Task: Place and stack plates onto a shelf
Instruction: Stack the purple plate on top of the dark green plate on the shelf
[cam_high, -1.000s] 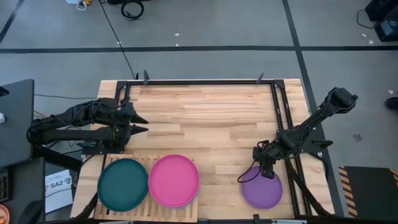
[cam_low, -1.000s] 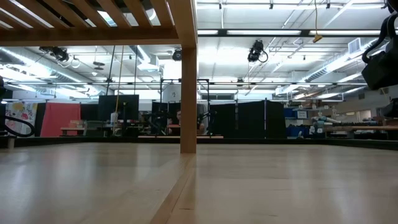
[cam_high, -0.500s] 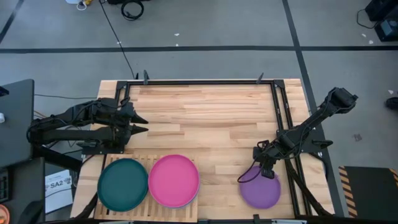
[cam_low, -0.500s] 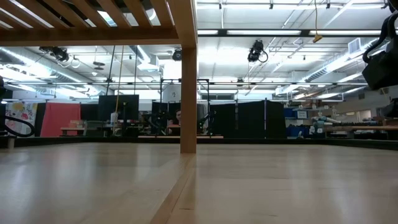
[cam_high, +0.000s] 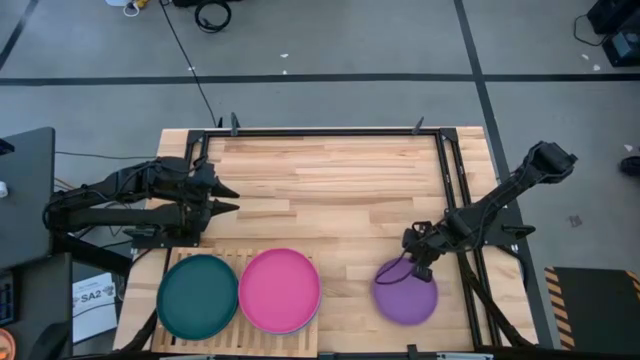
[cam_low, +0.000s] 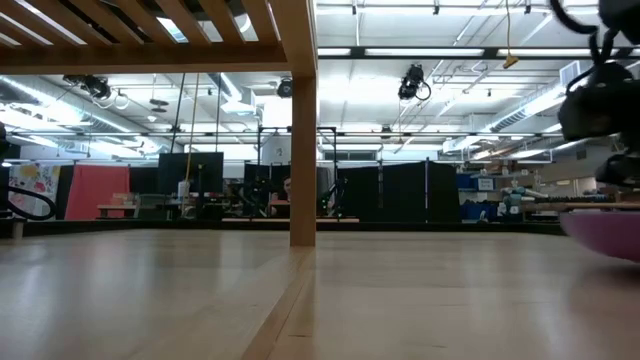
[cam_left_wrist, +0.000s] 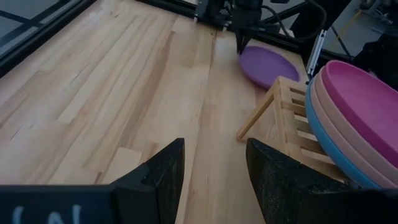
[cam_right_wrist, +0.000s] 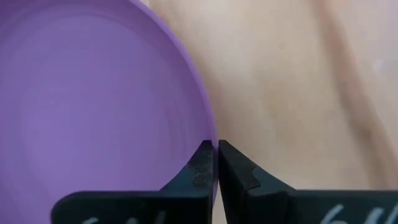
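High view, table: butcher-block tabletop with a dark frame along its far and side edges.
High view, shelf: slatted wooden shelf at the table's near left edge, carrying two stacks side by side.
High view, stacks: teal plate on the left; magenta plate on the right, topping a pile whose lower rims just show.
High view, purple plate: purple plate at the near right of the table, well apart from the shelf.
High view, right gripper: right gripper at the far rim of the purple plate, its arm reaching in from the right edge.
High view, left gripper: left gripper over the table's left side beyond the shelf, fingers spread and holding nothing.

Low view, shelf: one wooden leg stands mid-table, with the slats overhead at upper left.
Low view, purple plate: the plate's rim shows at the right edge; whether it touches the board cannot be told. A dark part of the right arm hangs above it.

Left wrist view, fingers: two dark fingers stand apart with bare wood between them.
Left wrist view, pile: magenta on top, then two salmon pink plates, then a blue plate, all on the shelf.
Left wrist view, purple plate: farther off and tilted, its far edge raised under the right gripper.

Right wrist view, grip: fingertips closed together on the purple plate's rim, pinching it.
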